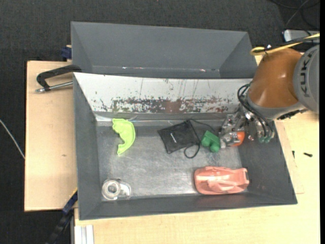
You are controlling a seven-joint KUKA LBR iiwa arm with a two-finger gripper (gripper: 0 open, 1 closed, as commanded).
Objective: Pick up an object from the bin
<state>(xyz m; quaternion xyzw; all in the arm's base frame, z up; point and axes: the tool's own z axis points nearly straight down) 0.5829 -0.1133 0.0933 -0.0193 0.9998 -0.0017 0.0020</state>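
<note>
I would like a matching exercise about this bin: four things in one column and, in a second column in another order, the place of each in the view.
Things:
1. lime-green curved plastic piece
2. clear round tape roll
3. pink flattened plastic package
4. black flat pouch with a cord

Places:
A. lower right of the view
B. middle, toward the back wall
C. lower left of the view
D. left side, toward the back wall

Pairs: 1-D, 2-C, 3-A, 4-B

Robot lab: KUKA arm (282, 81) over metal bin (152, 47).
</note>
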